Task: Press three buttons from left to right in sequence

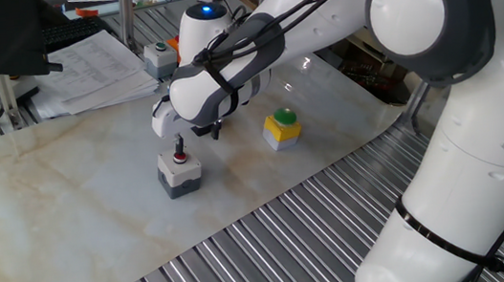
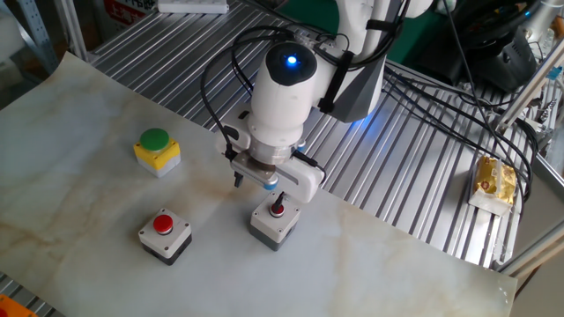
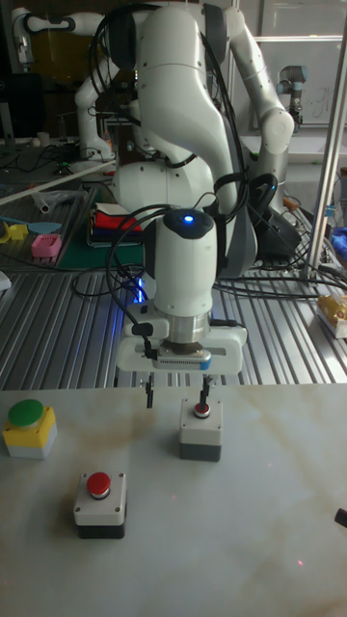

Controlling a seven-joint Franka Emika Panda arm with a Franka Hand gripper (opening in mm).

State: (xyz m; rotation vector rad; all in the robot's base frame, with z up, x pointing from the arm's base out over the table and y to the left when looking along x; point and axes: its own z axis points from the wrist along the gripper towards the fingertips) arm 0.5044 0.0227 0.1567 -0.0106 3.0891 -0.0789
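From my station I see the gripper (image 3: 175, 393) pointing straight down over the marble-patterned board (image 2: 79, 141), its fingers spread wide with a clear gap between them and gripping nothing. One fingertip (image 3: 203, 397) sits right on the red button of the grey box under the gripper (image 3: 200, 432), though I cannot tell whether the button is depressed; the other fingertip (image 3: 149, 395) hangs over bare board beside that box. All three boxes stand upright on the board with their buttons facing up. In the tall fixed view the yellow box with the green dome button (image 3: 29, 427) sits farthest left, the second grey box with a red button (image 3: 100, 503) lies nearer the camera between the other two, and the box under the gripper is farthest right. The boxes are squat, with no obvious long axis. Another grey box with a small green button (image 1: 161, 56) rests by the papers (image 1: 94, 69), well apart from the rest.
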